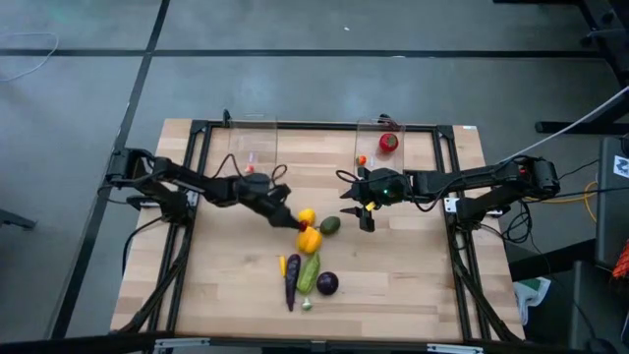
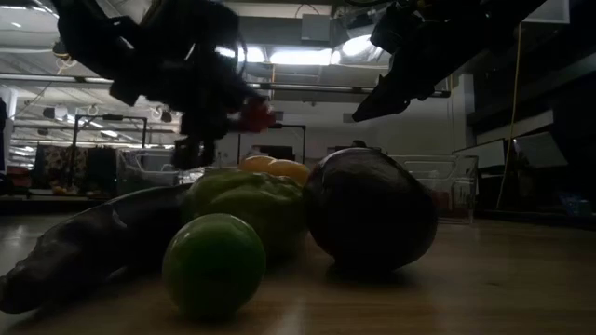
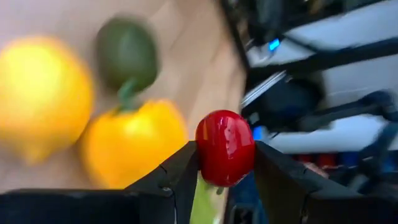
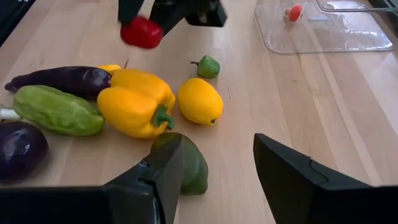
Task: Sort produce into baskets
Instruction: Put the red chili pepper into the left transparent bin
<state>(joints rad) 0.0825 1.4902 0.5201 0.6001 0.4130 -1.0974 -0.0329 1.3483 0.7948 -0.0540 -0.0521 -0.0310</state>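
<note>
Wooden tabletop at frame centre holds the produce pile (image 1: 310, 258). My left gripper (image 3: 225, 163) grips a small red piece (image 3: 225, 147); next, I judge, carry it to the upper-left basket (image 1: 253, 143). Right gripper (image 4: 217, 163) hangs partly open.

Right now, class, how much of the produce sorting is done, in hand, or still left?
Done: a tomato sits in the right bin, a small piece in the left bin. In hand: the left tool holds a red piece. Left: pepper, lemon, avocado, eggplant and others.
</note>
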